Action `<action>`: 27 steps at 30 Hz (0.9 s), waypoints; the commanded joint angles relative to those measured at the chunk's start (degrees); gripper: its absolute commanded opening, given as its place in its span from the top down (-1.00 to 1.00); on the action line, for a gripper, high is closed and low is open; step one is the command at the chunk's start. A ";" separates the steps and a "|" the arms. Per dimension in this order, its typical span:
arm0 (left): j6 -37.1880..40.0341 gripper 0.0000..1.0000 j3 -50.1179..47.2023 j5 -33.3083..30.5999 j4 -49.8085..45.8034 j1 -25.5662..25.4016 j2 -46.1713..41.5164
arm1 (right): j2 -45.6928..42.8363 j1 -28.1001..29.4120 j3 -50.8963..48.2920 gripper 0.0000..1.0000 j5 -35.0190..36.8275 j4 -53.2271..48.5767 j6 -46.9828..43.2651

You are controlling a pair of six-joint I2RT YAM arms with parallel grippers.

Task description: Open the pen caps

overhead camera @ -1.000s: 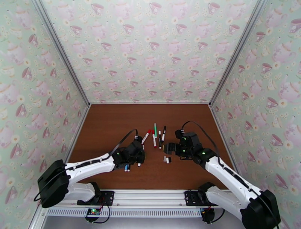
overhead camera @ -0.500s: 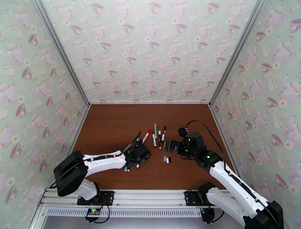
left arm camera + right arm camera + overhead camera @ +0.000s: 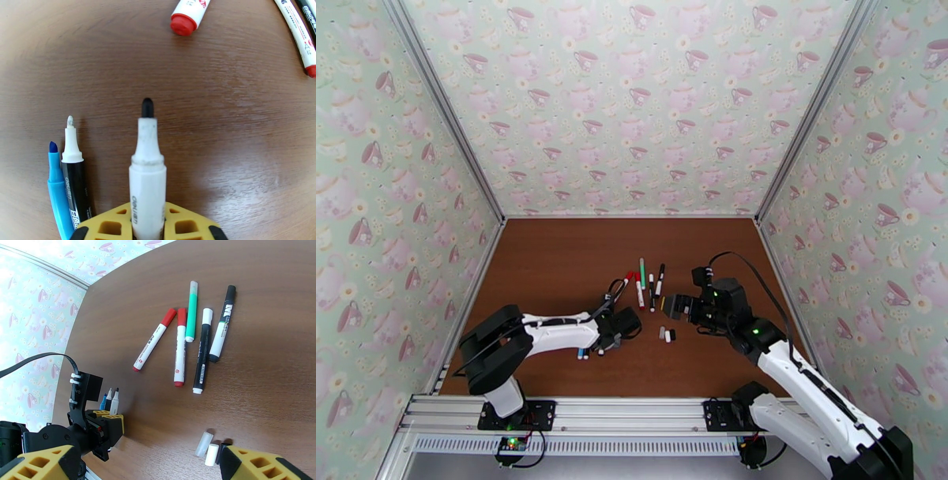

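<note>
- loose pen caps (image 3: 208,448) sit toward the near edge of the counter (image 3: 256,287); the dark one's half hidden behind a finger of the right gripper (image 3: 150,456), I think
- left gripper (image 3: 148,223), arm stretched low and flat, pinches an uncapped white pen (image 3: 147,165)
- right gripper gapes wide

Can't see rear of white marker (image 3: 147,173), buried in left claw (image 3: 148,221). Losing tails of blue pen (image 3: 59,197) and black pen (image 3: 77,193) at bottom edge. Can't tell colours of caps (image 3: 669,335) from top, too small. Dark cap (image 3: 223,445) half-hidden behind finger (image 3: 252,467) of right claw (image 3: 150,457).
</note>
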 commanded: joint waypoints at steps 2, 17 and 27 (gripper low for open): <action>-1.25 0.70 0.98 -1.80 -3.44 -0.35 1.57 | -0.04 0.26 -0.81 -1.00 1.18 -1.04 -0.21; -1.96 0.41 4.75 -3.33 -10.27 -0.61 1.44 | 2.93 0.24 0.10 -1.00 0.83 -0.82 -0.99; -1.12 0.42 7.77 -3.92 -14.63 0.20 -1.57 | 2.57 0.26 0.01 -1.00 1.13 -1.06 -1.08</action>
